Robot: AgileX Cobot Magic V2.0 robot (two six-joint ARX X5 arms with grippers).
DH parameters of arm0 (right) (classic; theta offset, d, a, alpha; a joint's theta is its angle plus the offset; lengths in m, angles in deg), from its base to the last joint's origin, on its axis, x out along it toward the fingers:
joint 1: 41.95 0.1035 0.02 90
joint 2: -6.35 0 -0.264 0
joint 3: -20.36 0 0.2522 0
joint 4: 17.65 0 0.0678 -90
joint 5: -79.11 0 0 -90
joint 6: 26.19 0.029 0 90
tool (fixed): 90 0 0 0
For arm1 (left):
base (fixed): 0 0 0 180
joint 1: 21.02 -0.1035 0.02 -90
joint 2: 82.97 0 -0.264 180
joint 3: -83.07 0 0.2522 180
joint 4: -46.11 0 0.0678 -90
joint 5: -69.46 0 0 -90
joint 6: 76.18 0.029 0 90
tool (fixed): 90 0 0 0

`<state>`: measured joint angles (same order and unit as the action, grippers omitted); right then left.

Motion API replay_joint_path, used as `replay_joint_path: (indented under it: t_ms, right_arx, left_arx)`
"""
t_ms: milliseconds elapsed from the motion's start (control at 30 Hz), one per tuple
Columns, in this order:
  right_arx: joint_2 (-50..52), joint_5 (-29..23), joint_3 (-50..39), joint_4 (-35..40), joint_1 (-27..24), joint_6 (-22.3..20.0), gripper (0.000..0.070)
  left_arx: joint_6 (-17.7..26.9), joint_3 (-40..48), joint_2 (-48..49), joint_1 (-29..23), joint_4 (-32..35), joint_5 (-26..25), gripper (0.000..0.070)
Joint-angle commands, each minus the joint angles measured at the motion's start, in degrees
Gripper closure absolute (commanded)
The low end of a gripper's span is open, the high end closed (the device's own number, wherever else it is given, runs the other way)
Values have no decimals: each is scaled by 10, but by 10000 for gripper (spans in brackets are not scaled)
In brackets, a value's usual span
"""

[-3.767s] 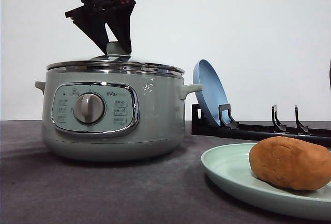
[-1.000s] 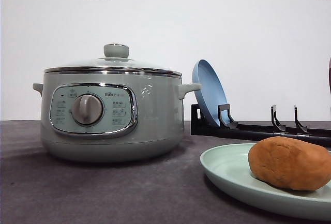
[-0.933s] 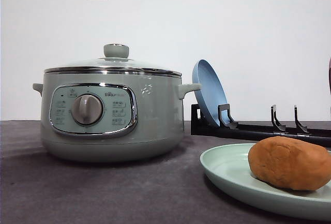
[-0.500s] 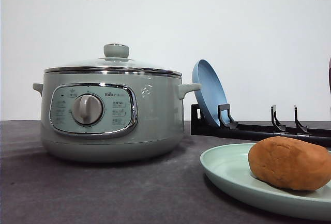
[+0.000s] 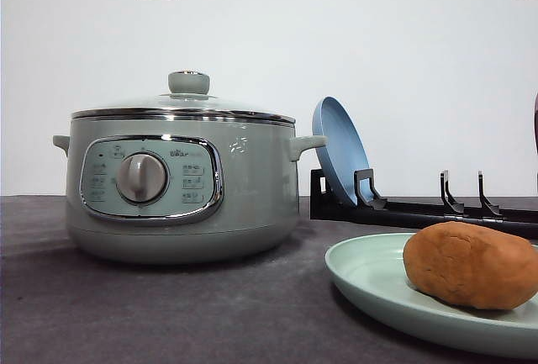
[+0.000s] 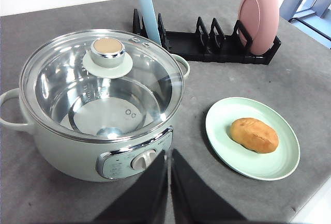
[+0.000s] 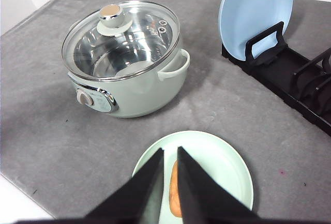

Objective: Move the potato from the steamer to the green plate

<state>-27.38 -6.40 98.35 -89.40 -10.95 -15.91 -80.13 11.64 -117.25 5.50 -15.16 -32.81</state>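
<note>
The fist-sized oval potato with matte orange-brown skin (image 5: 472, 265) lies on the wide, shallow, pale mint-green plate (image 5: 370, 284), toward its right side in the front view. The plate rests on the dark grey surface (image 5: 168, 313), to the right of the large round sage-green steamer (image 5: 181, 175) and apart from it.

The steamer's glass lid with a green knob (image 5: 188, 83) sits in place on the rim. Through the glass, the left wrist view shows a bare metal interior (image 6: 98, 105).

Behind the plate stands a black dish rack (image 5: 420, 204) with a smaller blue plate (image 5: 340, 150) upright in its end nearest the steamer. The left wrist view also shows a pink plate (image 6: 258, 14) upright at the rack's other end.

The left end effector (image 6: 169, 177) hangs above the surface in front of the steamer's control panel, its dark fingers nearly together and grasping nothing. The right end effector (image 7: 168, 180) hovers above the green plate and potato, fingers slightly parted and empty.
</note>
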Motion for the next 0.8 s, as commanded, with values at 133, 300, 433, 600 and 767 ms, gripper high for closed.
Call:
replay_joint_path:
  t_ms: [133, 300, 433, 600, 767]
  right_arx:
    - [-2, -1, 6, 17, 3, -5, 664]
    - [-2, -1, 6, 24, 3, -5, 664]
    - [-2, -1, 6, 24, 3, -5, 664]
    - [-2, -1, 6, 24, 3, -5, 664]
    - [-2, -1, 6, 24, 3, -5, 664]
  left_arx:
    - [4, 11, 9, -47, 11, -2, 700]
    - [4, 114, 63, -131, 97, -2, 700]
    - [4, 233, 124, -182, 198, -2, 700]
    - [7, 368, 196, -207, 284, 5, 700]
    - [-2, 451, 247, -210, 337, 60, 700]
